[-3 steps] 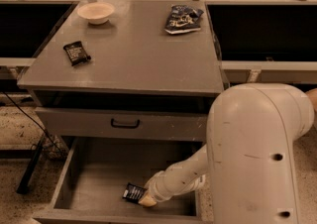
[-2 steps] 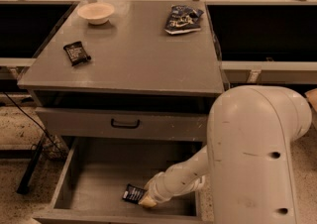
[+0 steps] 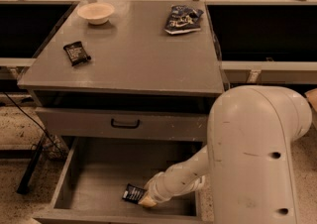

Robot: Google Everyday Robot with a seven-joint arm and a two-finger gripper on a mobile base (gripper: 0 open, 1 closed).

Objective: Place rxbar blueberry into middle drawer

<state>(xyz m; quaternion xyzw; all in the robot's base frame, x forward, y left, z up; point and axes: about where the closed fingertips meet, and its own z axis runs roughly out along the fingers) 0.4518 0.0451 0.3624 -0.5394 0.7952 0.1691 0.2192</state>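
Nothing can be seen to have moved since a second ago: the gripper (image 3: 147,199) remains low inside the middle drawer (image 3: 94,171), near its front wall and right of centre, and the rxbar blueberry (image 3: 132,193) lies at the same spot just at the gripper's tip. The bar sits on the drawer floor, its right end touching or tucked under the tan end of the gripper; whether the gripper clamps it or has let it go cannot be told. White print marks the dark wrapper, but no word can be read. A white arm (image 3: 184,174) slants up and to the right from the gripper to the robot's bulky white body (image 3: 252,153), which covers the drawer's right side. Above the open drawer is a closed grey drawer front (image 3: 79,123) with a black handle (image 3: 125,124). On the grey cabinet top (image 3: 138,59) lie a black wrapper bar (image 3: 77,52) with unreadable white print near the left edge, a pale bowl (image 3: 95,13) at the back left, and a wrinkled blue snack bag (image 3: 183,19) at the back right, its lettering also illegible.
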